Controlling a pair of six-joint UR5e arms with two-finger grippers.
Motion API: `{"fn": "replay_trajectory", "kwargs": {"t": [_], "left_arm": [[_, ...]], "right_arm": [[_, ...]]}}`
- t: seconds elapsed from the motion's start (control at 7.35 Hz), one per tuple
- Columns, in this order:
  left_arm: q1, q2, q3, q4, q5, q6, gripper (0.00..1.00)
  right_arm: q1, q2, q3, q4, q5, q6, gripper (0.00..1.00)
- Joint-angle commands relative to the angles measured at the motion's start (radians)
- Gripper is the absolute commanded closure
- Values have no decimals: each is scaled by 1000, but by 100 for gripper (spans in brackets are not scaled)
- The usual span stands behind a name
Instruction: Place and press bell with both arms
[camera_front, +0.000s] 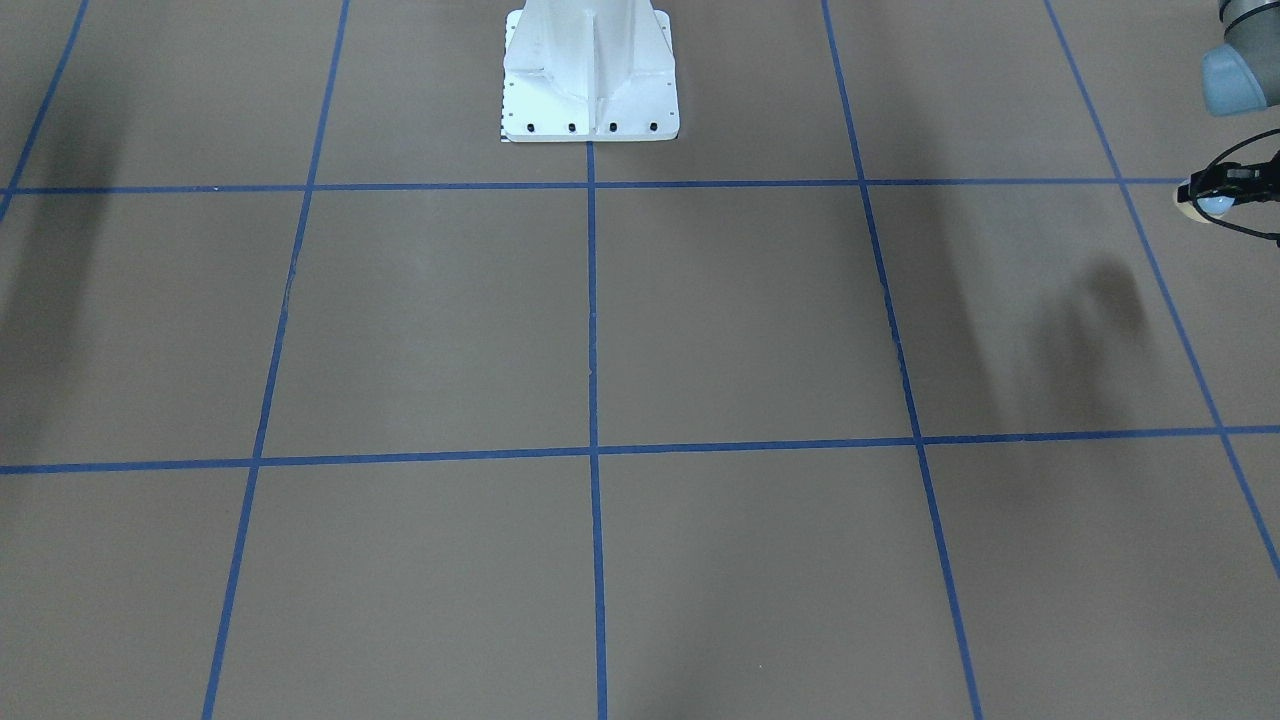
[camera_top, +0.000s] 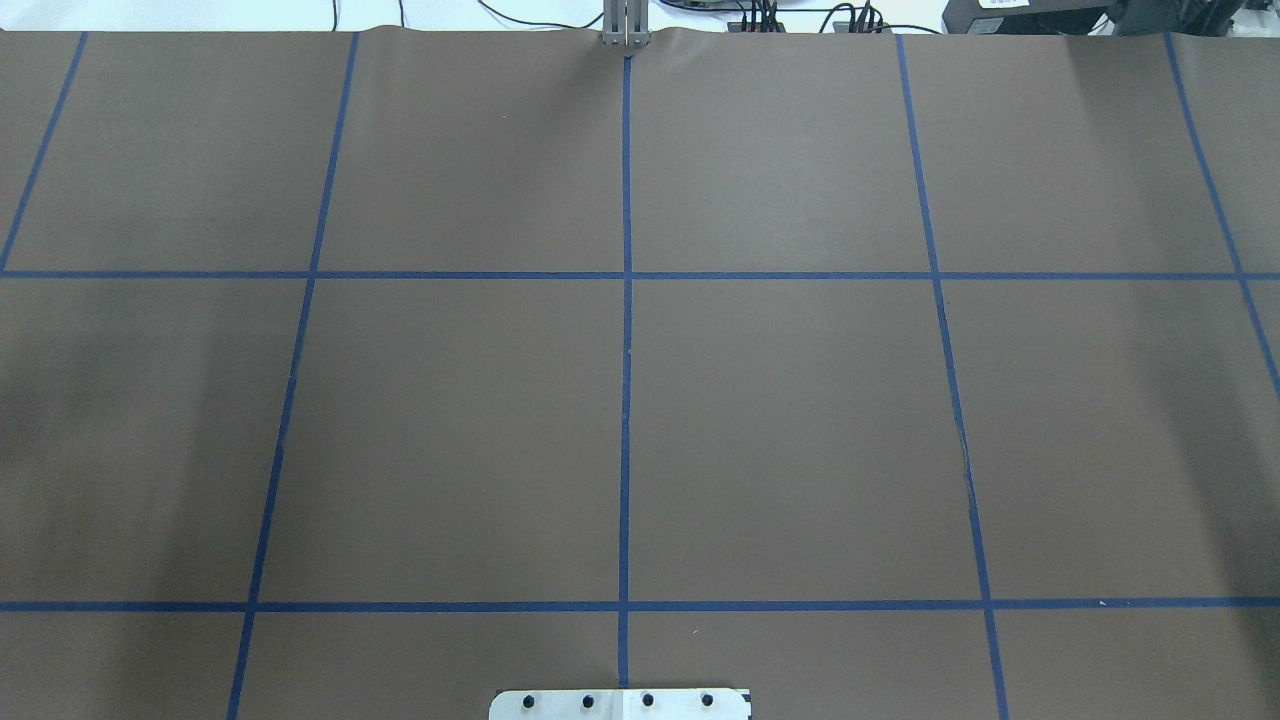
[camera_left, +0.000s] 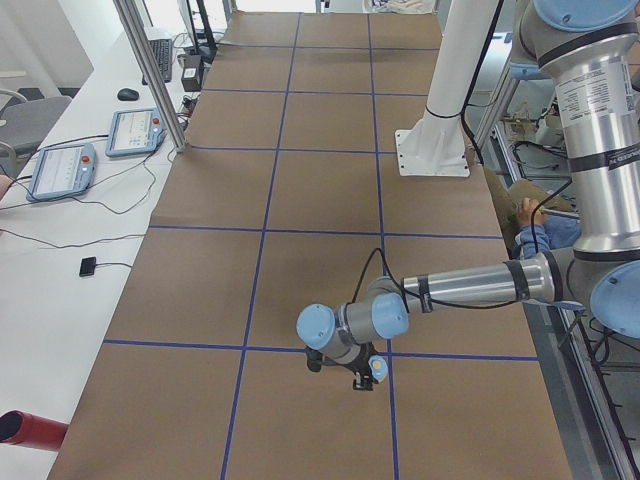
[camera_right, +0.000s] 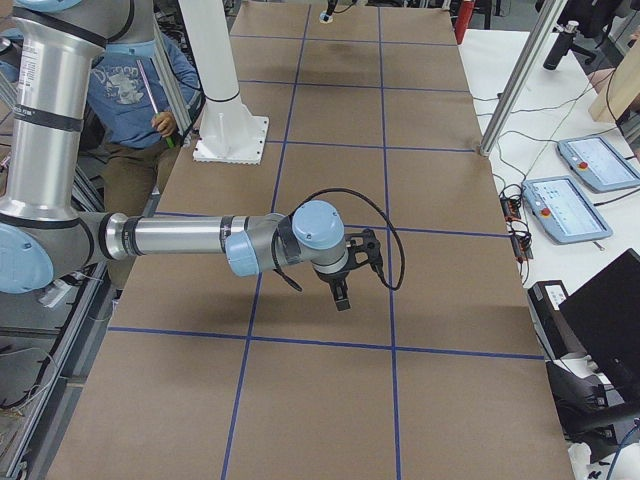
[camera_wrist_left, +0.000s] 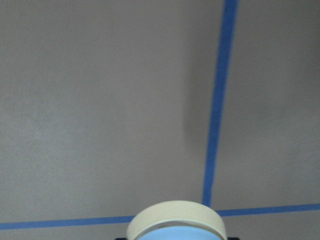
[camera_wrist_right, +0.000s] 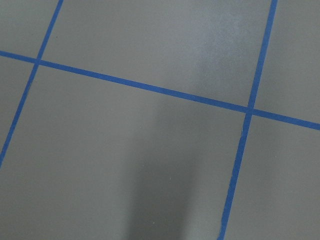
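The bell (camera_front: 1213, 206) is a small light-blue dome on a cream base. My left gripper (camera_front: 1205, 193) is shut on it at the view's right edge, above the brown table; its shadow falls on the mat. The exterior left view shows the bell (camera_left: 378, 369) in this gripper (camera_left: 366, 376) near a tape crossing. In the left wrist view the bell's cream rim (camera_wrist_left: 175, 216) fills the bottom edge. My right gripper (camera_right: 342, 296) hangs above the mat and shows only in the exterior right view, and it is open. Neither arm shows in the overhead view.
The white pedestal (camera_front: 590, 80) stands at the robot's side of the table, with its base plate (camera_top: 620, 703) at the bottom of the overhead view. Blue tape lines (camera_top: 626, 330) grid the mat. A seated person (camera_right: 140, 90) is behind the robot. Teach pendants (camera_left: 60, 170) lie on the side bench.
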Motion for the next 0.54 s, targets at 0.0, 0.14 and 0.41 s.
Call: {"fn": "replay_trajectory", "kwargs": {"t": [0.0,0.14,0.41], "left_arm": [[68,-218,-13,109,-30,-131,100],[136,-310,-12,114,-33,-232,100],[264,-482,0,116,-47,-410,100]], "right_arm": [[0,0,0,1,-9,-3,0],[0,1,0,1,-12,-3,0],[0,0,0,1,-14,-3,0]]}}
